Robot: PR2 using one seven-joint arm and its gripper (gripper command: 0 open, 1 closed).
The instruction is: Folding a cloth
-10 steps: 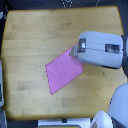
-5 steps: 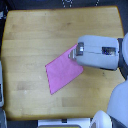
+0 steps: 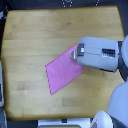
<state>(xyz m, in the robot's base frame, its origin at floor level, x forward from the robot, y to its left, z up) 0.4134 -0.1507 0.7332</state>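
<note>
The pink-magenta cloth (image 3: 63,71) lies flat on the wooden table (image 3: 35,35), near the centre, turned like a diamond. My gripper (image 3: 73,54) reaches in from the exterior view's right on a bulky grey-white forearm (image 3: 100,54). Its tip is over the cloth's upper right corner. The forearm covers the cloth's right edge. The picture is too coarse to show how the jaws stand, or whether they touch the fabric.
White robot parts (image 3: 117,107) fill the lower right corner past the table's edge. A grey object (image 3: 2,92) stands at the left edge. Dark fittings (image 3: 65,3) sit along the table's far edge.
The arm has moved toward the exterior view's lower edge, so its tip now lies further over the cloth's upper right corner. The cloth has kept its shape and place.
</note>
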